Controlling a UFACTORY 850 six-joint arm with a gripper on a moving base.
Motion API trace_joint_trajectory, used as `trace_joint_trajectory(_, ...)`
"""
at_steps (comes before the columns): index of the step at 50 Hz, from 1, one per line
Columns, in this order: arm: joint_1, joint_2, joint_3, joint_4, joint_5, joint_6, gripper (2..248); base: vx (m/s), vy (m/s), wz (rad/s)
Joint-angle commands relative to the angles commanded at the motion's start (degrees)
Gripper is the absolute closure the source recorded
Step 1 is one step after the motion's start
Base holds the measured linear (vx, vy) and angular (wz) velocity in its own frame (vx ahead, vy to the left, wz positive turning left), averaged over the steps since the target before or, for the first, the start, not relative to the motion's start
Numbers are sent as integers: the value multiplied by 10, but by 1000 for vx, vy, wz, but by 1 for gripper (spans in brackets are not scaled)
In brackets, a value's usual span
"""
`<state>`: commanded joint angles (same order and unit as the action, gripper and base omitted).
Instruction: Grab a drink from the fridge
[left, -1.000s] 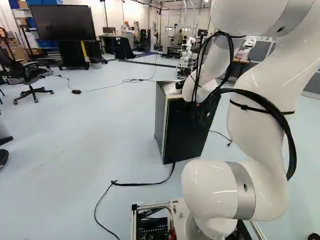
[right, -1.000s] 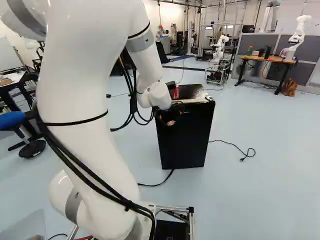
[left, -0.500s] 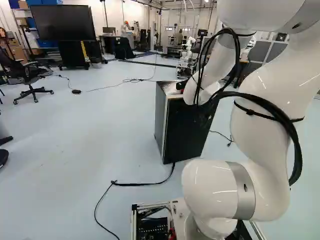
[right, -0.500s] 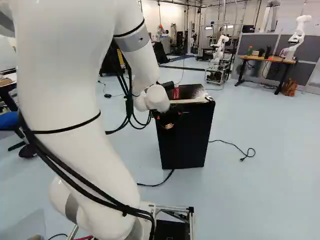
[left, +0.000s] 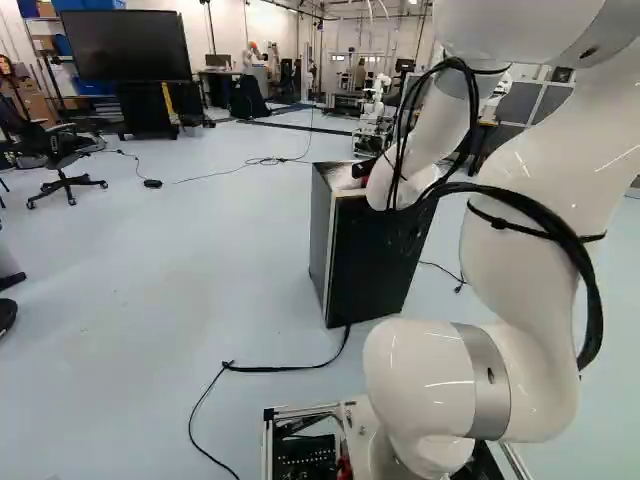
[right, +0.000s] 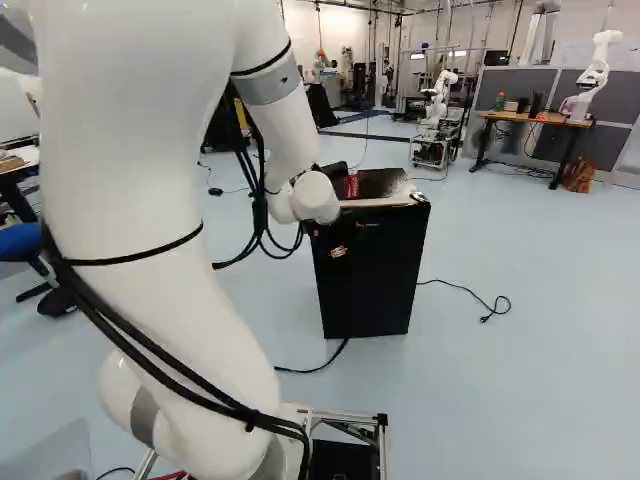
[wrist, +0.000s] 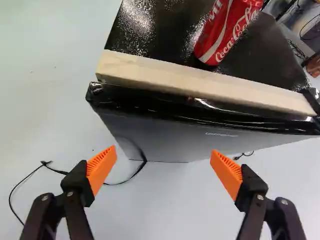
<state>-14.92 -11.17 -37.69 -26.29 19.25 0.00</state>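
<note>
The arm (right: 130, 220) rises from its near joint (left: 430, 455), bends high up, and its forearm (right: 285, 125) slants far and down to the white wrist (right: 315, 197). Black cables (left: 545, 220) are strapped along it, looping loosely by the forearm. Past the wrist, the gripper (right: 340, 240) sits low. In the wrist view its two fingers stand wide apart, slanting inward toward their tips, the orange pads (wrist: 101, 169) facing each other.

Pale blue floor (left: 200, 260) is extending toward a white wall (left: 225, 30). Dark screen (left: 125, 45) is standing at the left of the left base view, a black chair (left: 50, 145) sitting nearby. Wooden-topped desk (right: 548, 121) is standing at the right of the right base view, before a grey partition (right: 497, 82).
</note>
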Motion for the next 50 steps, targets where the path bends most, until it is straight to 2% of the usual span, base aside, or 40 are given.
trace_joint_trajectory(13, 0, -24, -7, 0, 9, 0, 3, 0, 0, 0)
trace_joint_trajectory(50, 0, -94, -30, 14, 100, 0, 3, 0, 0, 0)
